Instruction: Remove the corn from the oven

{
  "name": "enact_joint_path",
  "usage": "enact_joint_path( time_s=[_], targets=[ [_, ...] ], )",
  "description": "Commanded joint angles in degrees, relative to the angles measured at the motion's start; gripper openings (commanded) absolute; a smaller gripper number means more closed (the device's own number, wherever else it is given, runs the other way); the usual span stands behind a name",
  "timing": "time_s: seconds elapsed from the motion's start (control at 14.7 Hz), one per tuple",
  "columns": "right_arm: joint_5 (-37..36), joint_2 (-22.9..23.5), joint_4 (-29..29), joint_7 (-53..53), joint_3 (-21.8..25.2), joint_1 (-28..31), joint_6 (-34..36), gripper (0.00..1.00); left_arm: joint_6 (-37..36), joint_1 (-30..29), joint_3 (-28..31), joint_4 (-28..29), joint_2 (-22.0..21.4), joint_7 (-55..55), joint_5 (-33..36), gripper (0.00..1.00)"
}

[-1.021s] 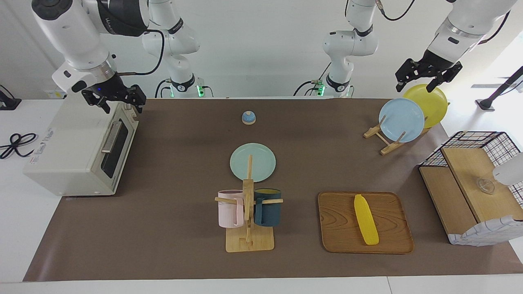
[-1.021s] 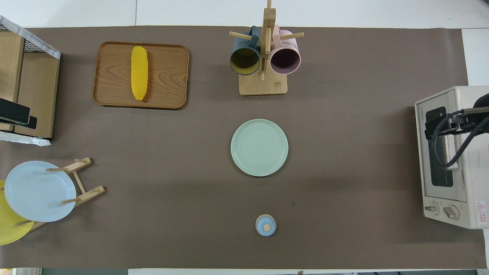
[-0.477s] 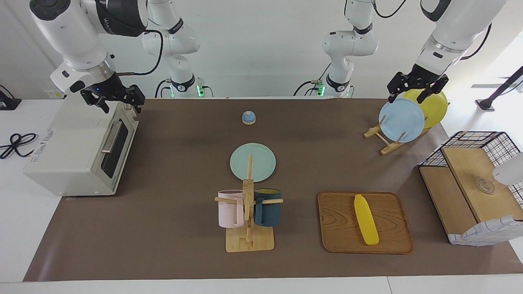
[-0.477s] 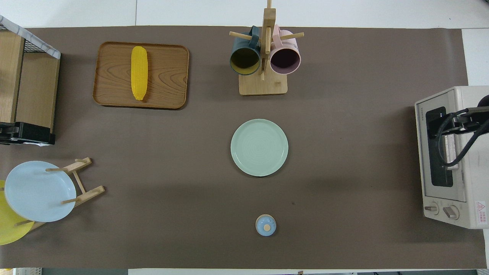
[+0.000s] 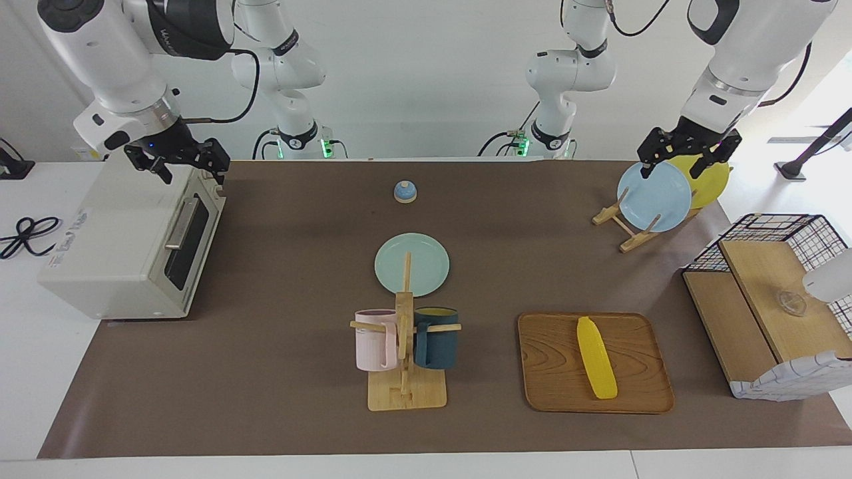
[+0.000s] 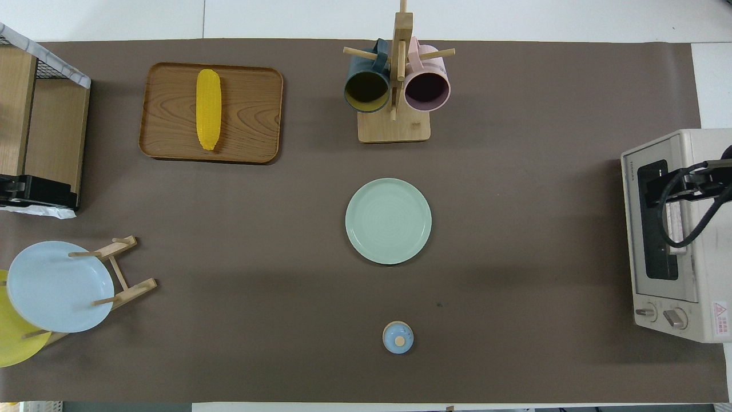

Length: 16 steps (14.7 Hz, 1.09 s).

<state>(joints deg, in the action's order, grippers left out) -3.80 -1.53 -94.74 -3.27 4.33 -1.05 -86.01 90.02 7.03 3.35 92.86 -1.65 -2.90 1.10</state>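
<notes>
The yellow corn [image 5: 596,358] [image 6: 208,117] lies on a wooden tray [image 5: 552,372] [image 6: 251,114] toward the left arm's end of the table, far from both grippers. At the right arm's end stands the cream oven [image 5: 113,239] [image 6: 689,149], its dark glass door shut. My right gripper [image 5: 193,174] hangs open over the oven's top edge near the door, holding nothing. My left gripper [image 5: 670,171] is open and empty near the shelf box's edge.
A blue plate [image 5: 654,195] and a yellow plate [image 5: 715,174] stand in a wooden rack. A green plate [image 5: 411,264], a mug tree [image 5: 405,346] with two mugs, a small blue knob [image 5: 405,191] and a wire-framed shelf box [image 5: 772,313] are also on the mat.
My left gripper has come down near the shelf box's edge. My right gripper has drifted slightly over the oven top. The corn and oven have not moved.
</notes>
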Motion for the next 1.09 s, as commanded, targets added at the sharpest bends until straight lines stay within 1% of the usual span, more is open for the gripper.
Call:
enact_joint_path(
  time_s=[0.0,0.14,0.27,0.68,0.82,1.02],
  targets=[
    [0.8,0.7,1.2,-0.9,-0.9,1.1,0.6,1.00,-0.7,-0.3,-0.1,-5.1,3.8,-1.0,0.3,1.00],
    [0.9,0.5,1.0,-0.8,-0.9,1.1,0.7,1.00,-0.5,-0.3,-0.1,-4.8,3.7,-1.0,-0.7,1.00],
    [2.6,0.5,1.0,-0.9,-0.8,1.2,0.6,1.00,-0.4,-0.4,-0.1,-4.5,3.6,-1.0,-0.9,1.00],
    [2.9,0.3,0.8,-1.1,-0.9,0.9,0.9,1.00,-0.2,-0.4,-0.1,-4.2,3.4,-1.1,-1.2,1.00],
    [2.9,0.2,0.6,-1.1,-0.8,1.2,0.8,1.00,1.0,-0.4,0.0,-4.1,3.4,-1.0,-3.5,1.00],
    [2.8,0.1,0.5,-1.0,-0.5,1.1,0.8,1.00,1.0,-0.3,-0.1,-3.7,3.2,-0.9,-3.7,1.00]
  ],
)
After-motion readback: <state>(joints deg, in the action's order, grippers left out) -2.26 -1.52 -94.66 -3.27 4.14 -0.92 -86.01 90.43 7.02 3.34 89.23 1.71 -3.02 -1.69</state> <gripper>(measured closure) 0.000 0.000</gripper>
